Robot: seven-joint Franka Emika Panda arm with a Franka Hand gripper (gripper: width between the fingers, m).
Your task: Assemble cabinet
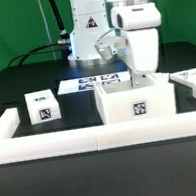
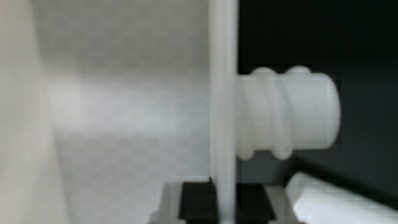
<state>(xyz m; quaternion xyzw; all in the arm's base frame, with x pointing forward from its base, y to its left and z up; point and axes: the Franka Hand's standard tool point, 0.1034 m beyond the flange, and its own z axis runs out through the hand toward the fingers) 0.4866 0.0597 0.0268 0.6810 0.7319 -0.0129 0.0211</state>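
Here, the gripper (image 1: 135,77) stands straight down over the cabinet body (image 1: 135,103), and the wrist view shows why: a thin upright wall (image 2: 222,90), which seems to belong to that body, runs between the two dark fingers (image 2: 192,200), so the jaws look clamped on it, one on each face. I judge this wall is chosen because it is slim enough to fit between them. A ribbed white peg (image 2: 288,110) sticks out just beside it. On the worktop (image 1: 14,93) the body sits close against the low border wall (image 1: 72,142), which probably keeps it square. A small cube part (image 1: 42,106) lies well apart from the body toward the exterior view's left, another white part (image 1: 190,76) lies near the body toward the right, and the marker board (image 1: 99,82) lies behind the body
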